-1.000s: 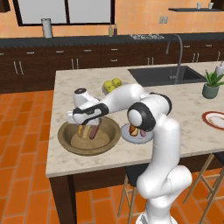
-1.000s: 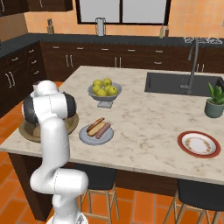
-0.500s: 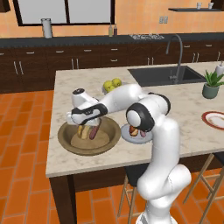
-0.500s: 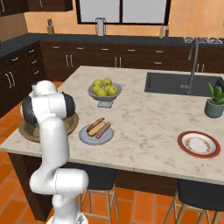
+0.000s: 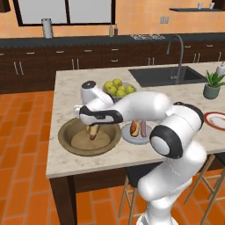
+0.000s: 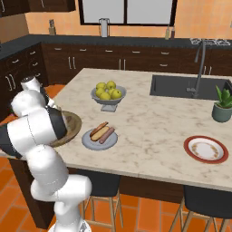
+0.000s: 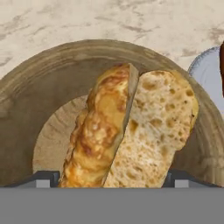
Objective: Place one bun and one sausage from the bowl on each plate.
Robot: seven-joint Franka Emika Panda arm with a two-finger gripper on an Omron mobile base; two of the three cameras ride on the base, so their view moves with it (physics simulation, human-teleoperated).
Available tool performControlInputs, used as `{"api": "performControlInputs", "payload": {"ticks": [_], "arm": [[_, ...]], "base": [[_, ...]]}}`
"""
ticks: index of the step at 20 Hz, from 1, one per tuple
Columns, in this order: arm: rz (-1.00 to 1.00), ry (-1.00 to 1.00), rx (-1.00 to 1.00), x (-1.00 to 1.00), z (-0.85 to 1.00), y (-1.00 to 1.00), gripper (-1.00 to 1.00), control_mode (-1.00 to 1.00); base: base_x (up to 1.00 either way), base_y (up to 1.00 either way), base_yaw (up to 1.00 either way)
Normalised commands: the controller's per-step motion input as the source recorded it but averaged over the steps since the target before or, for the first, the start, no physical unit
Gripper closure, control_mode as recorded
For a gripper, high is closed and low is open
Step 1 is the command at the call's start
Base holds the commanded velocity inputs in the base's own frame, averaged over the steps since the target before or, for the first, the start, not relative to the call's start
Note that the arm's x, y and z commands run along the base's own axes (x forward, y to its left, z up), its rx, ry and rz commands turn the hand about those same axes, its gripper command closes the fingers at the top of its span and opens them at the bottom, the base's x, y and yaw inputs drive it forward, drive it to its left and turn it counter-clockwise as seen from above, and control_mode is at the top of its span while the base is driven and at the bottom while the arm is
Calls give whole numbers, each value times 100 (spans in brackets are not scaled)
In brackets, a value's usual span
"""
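Here, a split golden-crusted bun (image 7: 131, 131) gripped between the tool (image 7: 111, 177) tips, inside the bowl (image 7: 26, 113).

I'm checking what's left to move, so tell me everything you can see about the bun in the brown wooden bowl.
The split golden-brown bun is opened along its length: one half shows a glossy, blistered crust, the other a pale, porous crumb. It is held up inside the wide olive-brown wooden bowl, over its lighter tan bottom. The closed claw grips it, one dark tip on each side.
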Motion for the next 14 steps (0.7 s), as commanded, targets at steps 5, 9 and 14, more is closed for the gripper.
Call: {"api": "performControlInputs", "payload": {"ticks": [5,9,14], "arm": [[-9,-2,27,-61,85,-100,100,-100],[-8,-1,26,-81,84,-100,100,-100],[-10,0,18,-94,66,-95,100,-100]], "base": [[0,0,0],[0,0,0],[0,0,0]]}}
